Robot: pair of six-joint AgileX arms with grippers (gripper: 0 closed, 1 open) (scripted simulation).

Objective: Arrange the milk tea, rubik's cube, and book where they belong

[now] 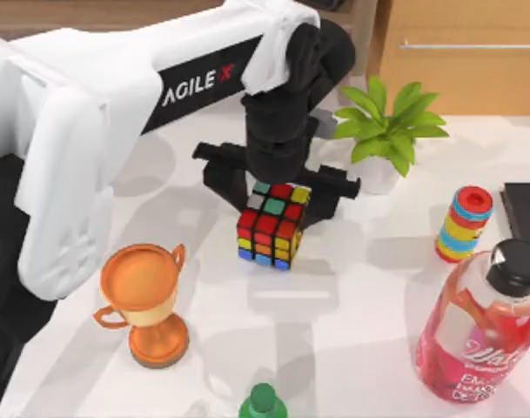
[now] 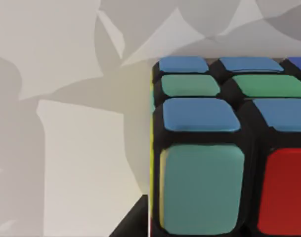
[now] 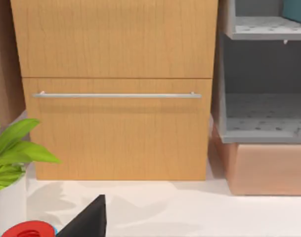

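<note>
Hovering mid-table, well off every edge, the left gripper straddles the rubik's cube, fingers closed, cube gripped.

glossy trophy, wood-grain drawer

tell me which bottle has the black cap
The big pink bottle at the table's right edge, capped in black. The other bottle, at the near edge, has a green cap.

Rubik's cube: black frame, mixed stickers, upright mid-table; teal book corner on shelf.
</note>
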